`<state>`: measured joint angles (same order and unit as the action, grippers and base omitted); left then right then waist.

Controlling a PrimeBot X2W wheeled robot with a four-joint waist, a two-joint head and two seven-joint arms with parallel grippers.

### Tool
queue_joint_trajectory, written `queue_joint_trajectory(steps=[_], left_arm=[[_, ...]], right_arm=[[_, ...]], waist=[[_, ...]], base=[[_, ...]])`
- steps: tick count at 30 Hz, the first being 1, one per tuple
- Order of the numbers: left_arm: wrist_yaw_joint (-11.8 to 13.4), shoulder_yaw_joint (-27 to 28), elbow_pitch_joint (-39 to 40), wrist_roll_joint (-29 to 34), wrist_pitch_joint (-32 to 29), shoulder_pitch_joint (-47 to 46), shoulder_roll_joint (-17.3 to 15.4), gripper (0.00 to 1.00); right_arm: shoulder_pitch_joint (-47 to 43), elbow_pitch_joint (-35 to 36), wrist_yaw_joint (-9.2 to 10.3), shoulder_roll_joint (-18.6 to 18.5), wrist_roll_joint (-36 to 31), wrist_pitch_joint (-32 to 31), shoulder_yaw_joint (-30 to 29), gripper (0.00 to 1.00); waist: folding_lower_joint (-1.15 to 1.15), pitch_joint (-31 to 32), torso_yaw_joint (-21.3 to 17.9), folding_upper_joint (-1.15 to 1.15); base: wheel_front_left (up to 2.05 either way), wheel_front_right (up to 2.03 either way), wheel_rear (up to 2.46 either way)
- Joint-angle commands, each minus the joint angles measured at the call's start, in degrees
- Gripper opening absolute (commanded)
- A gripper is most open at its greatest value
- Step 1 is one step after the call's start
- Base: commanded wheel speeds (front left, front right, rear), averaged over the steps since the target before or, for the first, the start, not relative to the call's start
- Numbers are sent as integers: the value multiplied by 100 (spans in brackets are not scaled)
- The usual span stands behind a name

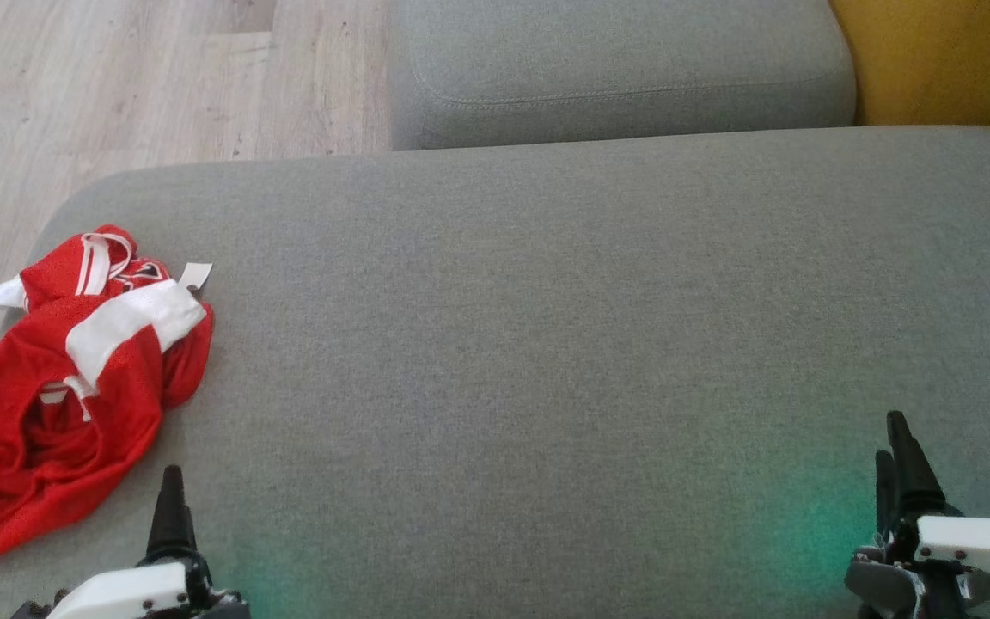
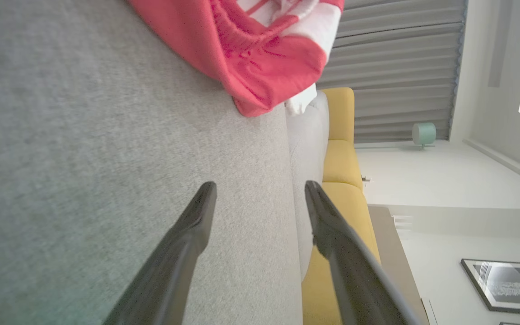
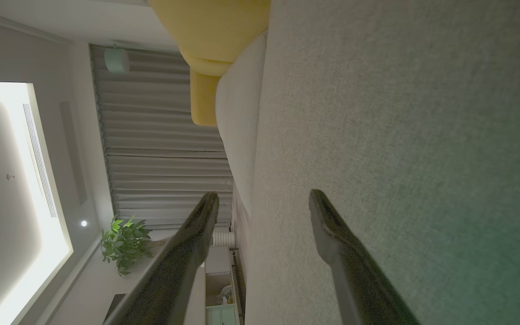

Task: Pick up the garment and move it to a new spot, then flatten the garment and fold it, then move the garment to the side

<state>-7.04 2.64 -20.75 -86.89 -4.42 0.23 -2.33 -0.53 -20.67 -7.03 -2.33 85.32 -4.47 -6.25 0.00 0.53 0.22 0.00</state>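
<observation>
Red-and-white jersey (image 1: 74, 387): crumpled on grey sofa seat (image 1: 546, 344), near left gripper (image 2: 260, 189), well apart from right gripper (image 3: 264, 196); both jaws spread.

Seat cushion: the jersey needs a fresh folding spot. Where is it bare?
Bare: middle and right of the seat cushion, bordered by the red garment at left, the back cushion behind, the left gripper and right gripper in front. Crowded: the left end, where the garment lies bunched.

Crumpled red-and-white garment (image 1: 57, 395), sofa's left edge
</observation>
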Motion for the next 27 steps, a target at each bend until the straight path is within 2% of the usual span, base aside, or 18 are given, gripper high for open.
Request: queue_joint_trajectory(steps=[1, 13, 27], left_arm=[[15, -17, 216, 126, 51, -272, -20, 100], [136, -242, 461, 1226, 255, -223, -24, 100], [149, -520, 580, 2272, 494, -173, -28, 100]], right_arm=[[224, 223, -5, -13, -145, 69, 27, 100], [136, 428, -10, -15, -1274, 272, 243, 100], [13, 434, -15, -21, -2110, 509, 490, 100]], waist=[[0, 7, 4, 0], [0, 106, 41, 0], [0, 262, 65, 0]], base=[[0, 0, 0], [0, 0, 0], [0, 0, 0]])
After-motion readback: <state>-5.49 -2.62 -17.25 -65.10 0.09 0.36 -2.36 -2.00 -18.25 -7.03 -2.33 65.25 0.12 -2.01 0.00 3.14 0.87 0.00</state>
